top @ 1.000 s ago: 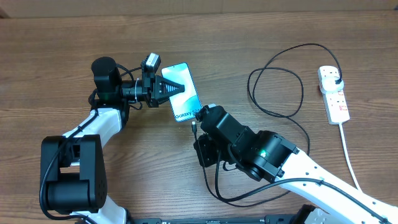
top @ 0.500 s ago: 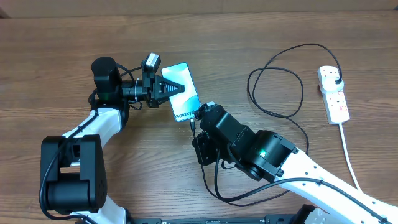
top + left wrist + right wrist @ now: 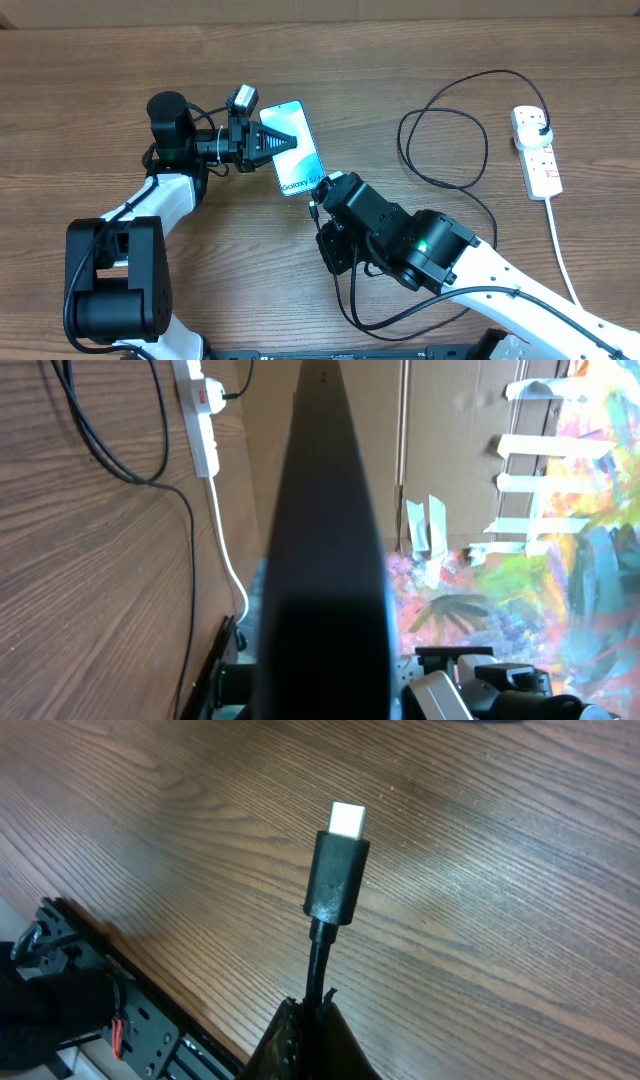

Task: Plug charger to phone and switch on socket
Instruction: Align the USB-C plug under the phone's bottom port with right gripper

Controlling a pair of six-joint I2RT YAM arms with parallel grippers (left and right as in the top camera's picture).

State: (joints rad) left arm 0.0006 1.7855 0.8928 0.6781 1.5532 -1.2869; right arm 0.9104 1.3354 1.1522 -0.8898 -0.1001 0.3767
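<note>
The phone (image 3: pixel 304 160), light-blue screen up, is raised off the table with my left gripper (image 3: pixel 284 143) shut on its left long edge. The left wrist view has the phone (image 3: pixel 320 530) edge-on as a dark bar filling the middle. My right gripper (image 3: pixel 318 213) sits just below the phone's lower end, shut on the charger (image 3: pixel 336 880) cable behind its connector. The white connector tip (image 3: pixel 347 818) points away over bare wood. The charger cable (image 3: pixel 442 150) loops right to a white plug (image 3: pixel 541 129) seated in the white socket (image 3: pixel 540 165).
The socket's white cord (image 3: pixel 562 255) trails toward the front right edge. In the left wrist view the socket (image 3: pixel 199 415) and the black cable (image 3: pixel 110 455) lie on the wood at upper left. A metal frame (image 3: pixel 120 1010) borders the table's near edge.
My right wrist has barely moved, still just below the phone's lower end. The left arm and the phone have stayed still.
</note>
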